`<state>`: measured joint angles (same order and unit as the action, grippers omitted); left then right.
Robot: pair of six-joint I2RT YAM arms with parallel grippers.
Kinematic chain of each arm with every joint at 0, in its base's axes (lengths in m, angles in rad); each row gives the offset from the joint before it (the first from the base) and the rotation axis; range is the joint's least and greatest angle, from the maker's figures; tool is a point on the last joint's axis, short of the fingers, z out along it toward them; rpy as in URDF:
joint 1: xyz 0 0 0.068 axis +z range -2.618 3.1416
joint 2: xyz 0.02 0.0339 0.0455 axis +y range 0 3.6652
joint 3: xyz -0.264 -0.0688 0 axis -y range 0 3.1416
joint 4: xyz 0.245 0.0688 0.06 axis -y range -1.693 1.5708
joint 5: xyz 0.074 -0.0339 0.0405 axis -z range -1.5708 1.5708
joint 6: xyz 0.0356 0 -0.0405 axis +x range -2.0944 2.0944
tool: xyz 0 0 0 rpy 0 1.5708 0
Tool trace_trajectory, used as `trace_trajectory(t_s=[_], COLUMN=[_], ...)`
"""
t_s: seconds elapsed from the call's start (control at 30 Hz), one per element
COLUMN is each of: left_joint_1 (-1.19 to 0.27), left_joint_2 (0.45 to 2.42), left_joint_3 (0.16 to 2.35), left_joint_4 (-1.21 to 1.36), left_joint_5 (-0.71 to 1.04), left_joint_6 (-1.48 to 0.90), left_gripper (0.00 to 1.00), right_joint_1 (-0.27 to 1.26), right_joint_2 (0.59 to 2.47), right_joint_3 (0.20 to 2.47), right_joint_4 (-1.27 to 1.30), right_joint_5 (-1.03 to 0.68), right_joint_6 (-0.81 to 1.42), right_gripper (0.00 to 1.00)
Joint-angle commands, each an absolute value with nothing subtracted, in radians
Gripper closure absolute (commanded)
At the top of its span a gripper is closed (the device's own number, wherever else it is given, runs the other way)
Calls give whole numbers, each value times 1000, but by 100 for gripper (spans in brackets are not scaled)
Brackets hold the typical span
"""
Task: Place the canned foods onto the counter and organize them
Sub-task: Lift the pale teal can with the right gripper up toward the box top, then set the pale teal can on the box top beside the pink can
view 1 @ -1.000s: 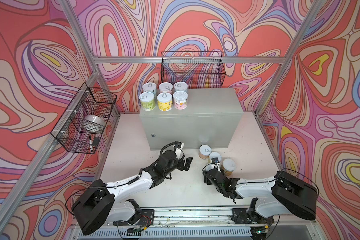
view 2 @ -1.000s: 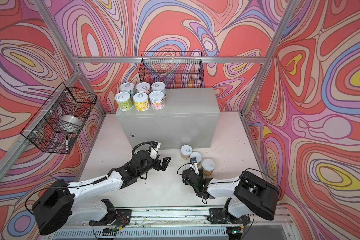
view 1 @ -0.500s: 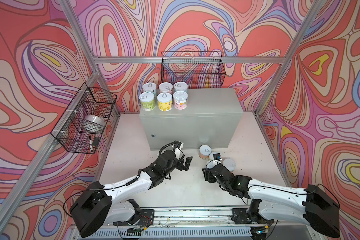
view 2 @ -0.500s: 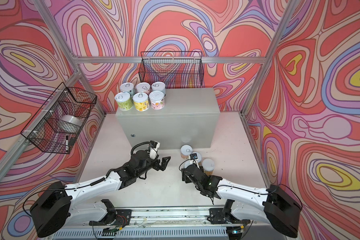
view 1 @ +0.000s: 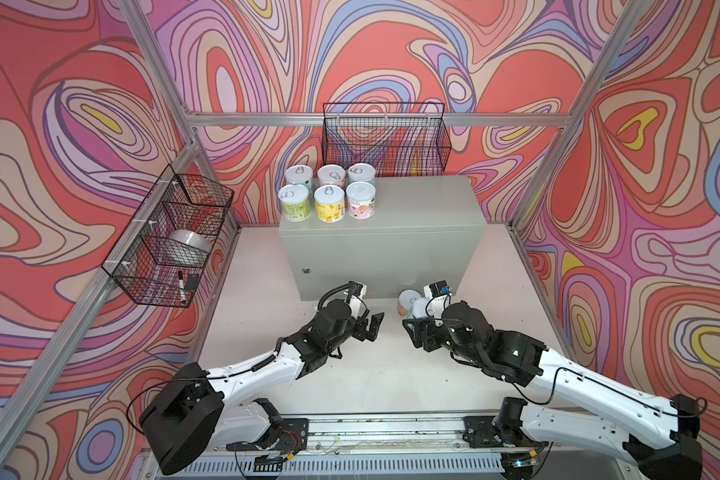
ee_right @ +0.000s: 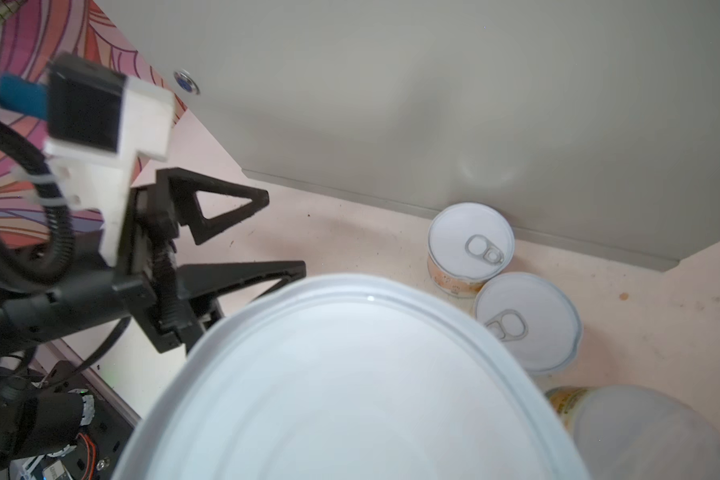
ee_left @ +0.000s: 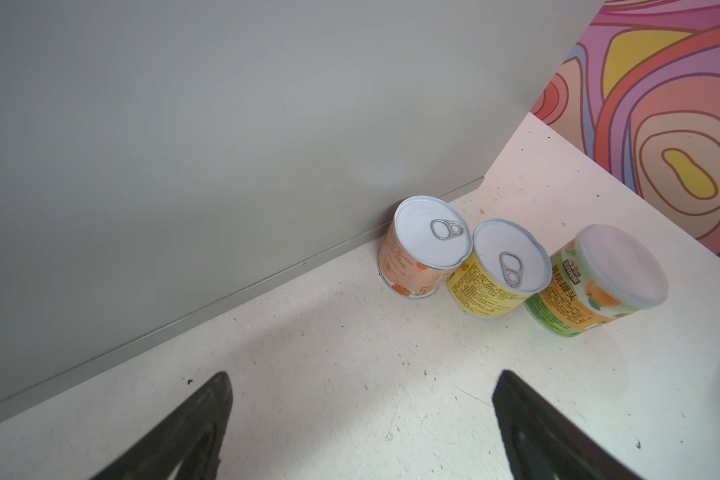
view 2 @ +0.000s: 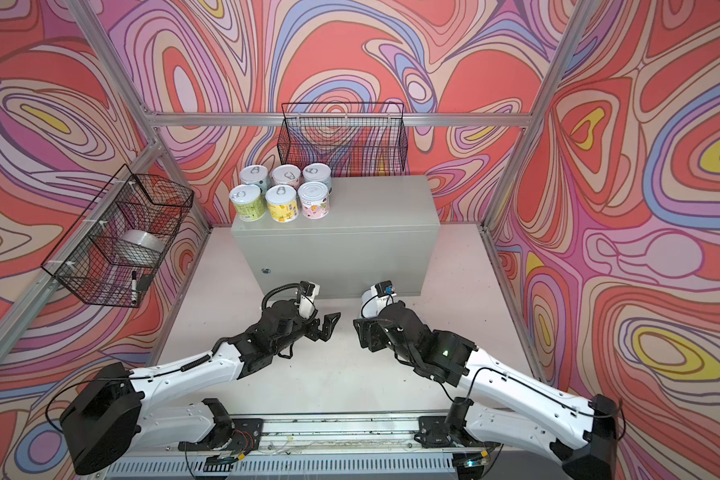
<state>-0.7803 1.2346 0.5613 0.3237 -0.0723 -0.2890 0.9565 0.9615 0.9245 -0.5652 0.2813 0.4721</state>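
Can (ee_right: 350, 395) in right tool (view 1: 418, 334), left tool (ee_left: 362, 374) agape

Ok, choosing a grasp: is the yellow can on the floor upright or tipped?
Upright: the yellow can stands on its base, pull-tab lid up, between the orange can and green can.

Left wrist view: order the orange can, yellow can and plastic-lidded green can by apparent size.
1. plastic-lidded green can, which looks largest.
2-3. yellow can and orange can look alike, so they are not ranked.
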Motion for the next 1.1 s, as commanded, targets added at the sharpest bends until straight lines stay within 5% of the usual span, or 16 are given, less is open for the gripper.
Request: trace_trajectory(t_s=[0.0, 0.27, 0.57, 1.07], left_joint_1=[-784, -783, -783, -782], left_joint_2=[1236, 1238, 1243, 1208], left_joint_3=[561, 555, 572, 551], left_joint_4=[354, 364, 370, 356], left_joint_5=[-89, -74, -61, -86], left_joint_6=[-290, -292, -284, -278], left_gripper=[0, 0, 1, 1], right_joint_1=[958, 956, 881, 651], right_joint_2=[997, 1201, 1400, 1665], right_joint_3=[1081, 1528, 1835, 2037], right_joint_4=[-635, -803, -672, -522], right_joint_5=[349, 477, 620, 464], right_joint_6=[353, 191, 17, 1], right_gripper=[100, 100, 100, 100])
